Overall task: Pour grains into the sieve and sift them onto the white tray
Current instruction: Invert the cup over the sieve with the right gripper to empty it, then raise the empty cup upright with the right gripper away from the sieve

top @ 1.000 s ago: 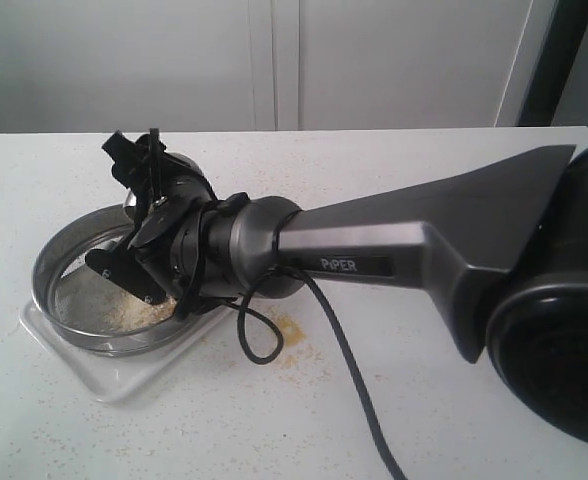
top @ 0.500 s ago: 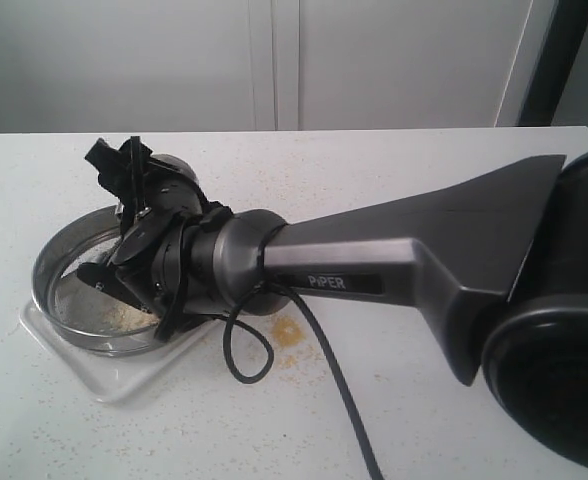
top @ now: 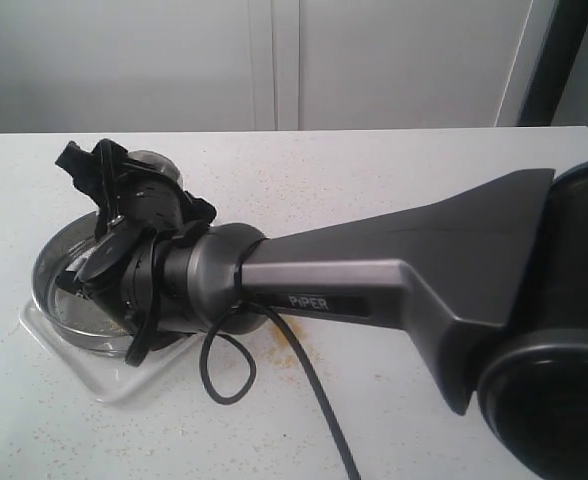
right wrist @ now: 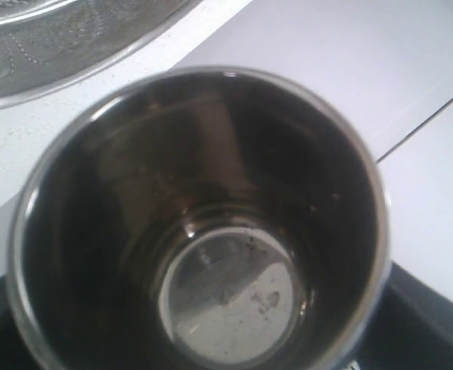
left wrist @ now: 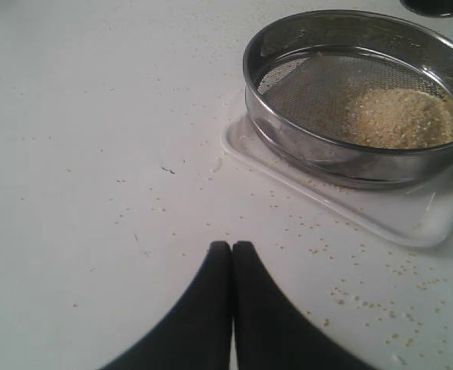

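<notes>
The sieve (left wrist: 357,92), a wide steel ring with mesh, rests on the white tray (left wrist: 396,223). A heap of pale yellow grains (left wrist: 400,116) lies on its mesh. My right gripper (top: 114,178) reaches across above the sieve (top: 49,255) and is shut on a small steel cup (top: 149,160). The right wrist view looks straight into the cup (right wrist: 211,231), which is empty and shiny inside, with the sieve's rim (right wrist: 72,38) beyond it. My left gripper (left wrist: 232,248) hovers low over the bare table beside the tray, its jaws pressed together with nothing between them.
Loose grains (left wrist: 350,285) are scattered on the white table around the tray, with a yellow patch (top: 284,335) under the right arm. A black cable (top: 224,370) loops down from the right wrist. The tray's near corner (top: 104,380) sticks out past the sieve.
The right arm has swung left with the cup and turned its wrist. It now hides most of the sieve's inside in the exterior view.
</notes>
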You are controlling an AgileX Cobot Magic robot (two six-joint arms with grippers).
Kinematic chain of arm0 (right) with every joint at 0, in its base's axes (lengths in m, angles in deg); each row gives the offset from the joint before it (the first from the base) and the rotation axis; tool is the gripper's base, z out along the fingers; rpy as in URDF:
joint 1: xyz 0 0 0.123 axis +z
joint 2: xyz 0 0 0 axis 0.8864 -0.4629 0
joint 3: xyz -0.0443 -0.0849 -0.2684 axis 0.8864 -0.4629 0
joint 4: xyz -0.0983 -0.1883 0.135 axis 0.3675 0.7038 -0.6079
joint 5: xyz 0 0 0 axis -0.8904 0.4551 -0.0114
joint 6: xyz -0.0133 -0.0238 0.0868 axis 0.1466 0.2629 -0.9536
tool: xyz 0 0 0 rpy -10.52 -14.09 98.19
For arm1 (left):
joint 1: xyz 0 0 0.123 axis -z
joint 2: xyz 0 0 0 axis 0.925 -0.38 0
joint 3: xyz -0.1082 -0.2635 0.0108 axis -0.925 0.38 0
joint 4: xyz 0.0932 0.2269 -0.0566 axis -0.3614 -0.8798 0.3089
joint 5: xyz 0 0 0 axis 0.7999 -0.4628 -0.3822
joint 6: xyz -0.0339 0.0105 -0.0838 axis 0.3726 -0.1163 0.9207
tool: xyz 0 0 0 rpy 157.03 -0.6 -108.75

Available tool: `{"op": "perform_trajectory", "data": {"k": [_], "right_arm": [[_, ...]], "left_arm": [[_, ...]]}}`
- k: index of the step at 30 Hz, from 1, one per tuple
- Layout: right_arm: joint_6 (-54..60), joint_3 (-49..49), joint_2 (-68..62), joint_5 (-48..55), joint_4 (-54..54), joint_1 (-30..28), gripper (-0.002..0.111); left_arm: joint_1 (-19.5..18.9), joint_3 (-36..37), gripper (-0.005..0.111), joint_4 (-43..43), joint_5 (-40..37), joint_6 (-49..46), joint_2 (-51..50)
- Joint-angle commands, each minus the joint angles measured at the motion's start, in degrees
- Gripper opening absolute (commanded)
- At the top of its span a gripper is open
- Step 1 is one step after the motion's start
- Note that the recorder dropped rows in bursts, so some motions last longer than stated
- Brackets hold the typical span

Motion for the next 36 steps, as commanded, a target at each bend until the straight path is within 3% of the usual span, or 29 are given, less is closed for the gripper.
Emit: {"op": "perform_trajectory", "data": {"k": [1, 3, 5, 7, 8, 10, 12, 14, 15, 17, 20, 21, 22, 24, 26, 27, 28, 29, 31, 32, 34, 36], "right_arm": [[2.5, 1.4, 0.3, 1.6, 0.7, -1.0, 0.000], [5.7, 1.7, 0.4, 6.9, 0.7, 0.1, 0.000], [1.6, 2.3, 0.4, 2.2, 0.7, -0.7, 0.000], [5.3, 2.3, 0.3, 4.6, 0.7, -0.4, 0.000], [1.0, 2.7, 0.4, 3.5, 0.7, 0.0, 0.000], [-1.9, 3.0, 0.3, -4.1, 0.7, -1.7, 0.000], [-0.2, 3.0, 0.3, -1.3, 0.7, -1.4, 0.000], [-6.2, 3.7, 0.7, -4.2, 0.7, -1.1, 0.000], [-5.9, 4.0, 0.5, -9.4, 0.7, -2.7, 0.000], [2.1, 3.9, 0.4, -5.2, 0.7, -2.7, 0.000], [1.9, 4.1, 0.4, -7.9, 0.7, -3.3, 0.000], [4.6, 3.9, 0.5, -3.5, 0.7, -2.7, 0.000], [0.6, 3.9, 1.0, 0.7, 0.7, -0.9, 0.000], [-3.3, 3.9, 1.1, -7.9, 0.7, -2.9, 0.000], [0.9, 3.8, 0.9, 0.4, 0.7, -1.4, 0.000], [-2.8, 3.8, 1.0, 1.7, 0.7, -0.4, 0.000], [-9.6, 3.8, 1.0, -4.9, 0.7, -1.9, 0.000], [-7.9, 3.8, 0.6, -7.1, 0.7, -3.0, 0.000], [-0.6, 3.8, 0.5, -0.7, 0.7, -2.5, 0.000], [-3.4, 3.8, 0.5, 2.1, 0.7, -1.1, 0.000], [-17.7, 3.9, 0.5, -4.9, 0.7, -2.2, 0.000], [-15.1, 3.8, 0.3, -8.5, 0.7, -4.4, 0.000]], "left_arm": [[-0.1, 0.2, 0.000, 0.4, 0.1, 0.0, 0.2], [-0.1, 0.2, 0.000, 0.4, 0.1, 0.0, 0.2], [-0.1, 0.2, 0.000, 0.4, 0.1, 0.0, 0.2], [-0.1, 0.2, 0.000, 0.4, 0.1, 0.0, 0.2], [-0.1, 0.2, 0.000, 0.4, 0.1, 0.0, 0.2], [-0.1, 0.2, 0.000, 0.4, 0.1, 0.0, 0.2], [-0.1, 0.2, 0.000, 0.4, 0.1, 0.0, 0.2], [-0.1, 0.2, 0.000, 0.4, 0.1, 0.0, 0.2], [-0.1, 0.2, 0.000, 0.4, 0.1, 0.0, 0.2], [-0.1, 0.2, 0.000, 0.4, 0.1, 0.0, 0.2], [-0.1, 0.2, 0.000, 0.4, 0.1, 0.0, 0.2], [-0.1, 0.2, 0.000, 0.4, 0.1, 0.0, 0.2], [-0.1, 0.2, 0.000, 0.4, 0.1, 0.0, 0.2], [-0.1, 0.2, 0.000, 0.4, 0.1, 0.0, 0.2], [-0.1, 0.2, 0.000, 0.4, 0.1, 0.0, 0.2], [-0.1, 0.2, 0.000, 0.4, 0.1, 0.0, 0.2], [-0.1, 0.2, 0.000, 0.4, 0.1, 0.0, 0.2], [-0.1, 0.2, 0.000, 0.4, 0.1, 0.0, 0.2], [-0.1, 0.2, 0.000, 0.4, 0.1, 0.0, 0.2], [-0.1, 0.2, 0.000, 0.4, 0.1, 0.0, 0.2], [-0.1, 0.2, 0.000, 0.4, 0.1, 0.0, 0.2], [-0.1, 0.2, 0.000, 0.4, 0.1, 0.0, 0.2]]}}
